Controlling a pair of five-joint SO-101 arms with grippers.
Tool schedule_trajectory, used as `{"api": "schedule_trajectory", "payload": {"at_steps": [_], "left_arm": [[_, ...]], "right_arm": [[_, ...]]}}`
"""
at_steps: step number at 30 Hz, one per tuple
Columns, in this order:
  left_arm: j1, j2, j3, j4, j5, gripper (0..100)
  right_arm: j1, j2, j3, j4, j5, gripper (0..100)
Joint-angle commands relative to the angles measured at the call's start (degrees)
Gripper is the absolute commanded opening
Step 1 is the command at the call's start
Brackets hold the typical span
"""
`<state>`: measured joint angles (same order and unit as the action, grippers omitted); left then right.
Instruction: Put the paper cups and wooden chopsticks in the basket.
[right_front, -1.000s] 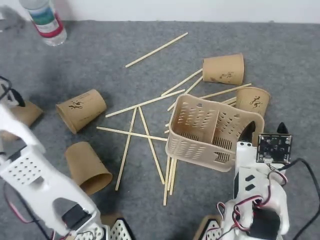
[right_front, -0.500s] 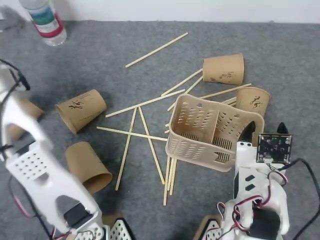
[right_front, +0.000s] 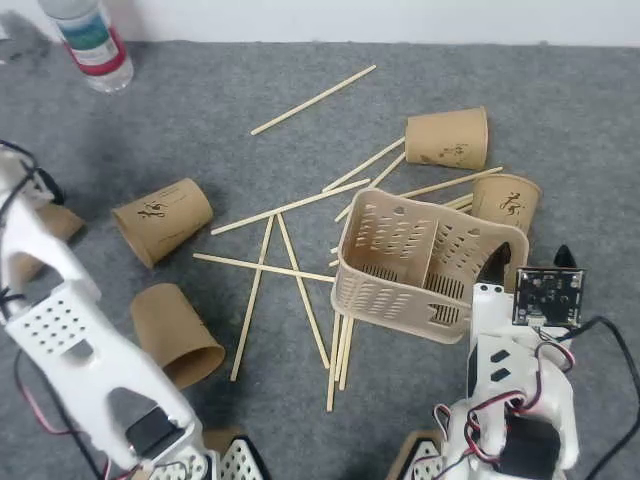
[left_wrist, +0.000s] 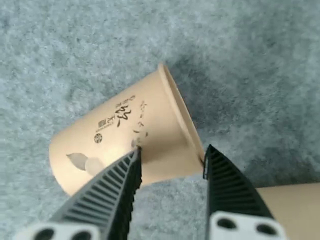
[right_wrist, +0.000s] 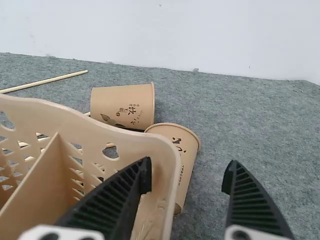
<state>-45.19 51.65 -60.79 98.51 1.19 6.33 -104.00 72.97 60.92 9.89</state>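
**A cup on its side may slip out of my grip**

At the far left, my left gripper (left_wrist: 171, 152) is released. Its jaws stand either side of a paper cup (left_wrist: 115, 135) that lies on its side on the grey surface (left_wrist: 250, 60), straddling it close to the rim. I judge that the weak spot. The cup tapers and its wall is thin, so a squeeze this near the mouth may squirt it sideways or crush it. It could then roll against the neighbouring cup (left_wrist: 292, 202) just beside it.

Further right, two more cups (right_front: 162, 220) lie on their sides. The chopsticks (right_front: 290, 207) are scattered and crossing one another, and several run under the basket (right_front: 400, 290). Those may drag or tip the basket if they are pulled.

My right gripper (right_front: 530, 258) is also released, with one jaw inside the basket's wall and one outside. Any careless shift there could shove the basket into the cup by the basket (right_wrist: 180, 150). The far cup (right_front: 447, 137) lies apart, behind it.
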Motion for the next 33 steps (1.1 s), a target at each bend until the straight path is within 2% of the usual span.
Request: {"api": "schedule_trajectory", "payload": {"at_steps": [1,19,27,33], "left_arm": [[-3.16,-0.53,-1.45,1.49,-3.43,19],[-15.56,-0.7,-2.68,1.49,-17.14,15],[-21.27,-0.09,-8.13,1.49,-16.7,15],[-20.75,0.26,-9.1,1.23,-14.59,15]], "right_arm": [[-1.19,0.04,2.29,-0.13,1.14,24.5],[-1.27,0.04,2.37,-0.04,1.14,24.5],[-1.27,0.04,2.37,0.13,1.14,24.5],[-1.27,0.04,2.37,0.13,1.14,24.5]]}}
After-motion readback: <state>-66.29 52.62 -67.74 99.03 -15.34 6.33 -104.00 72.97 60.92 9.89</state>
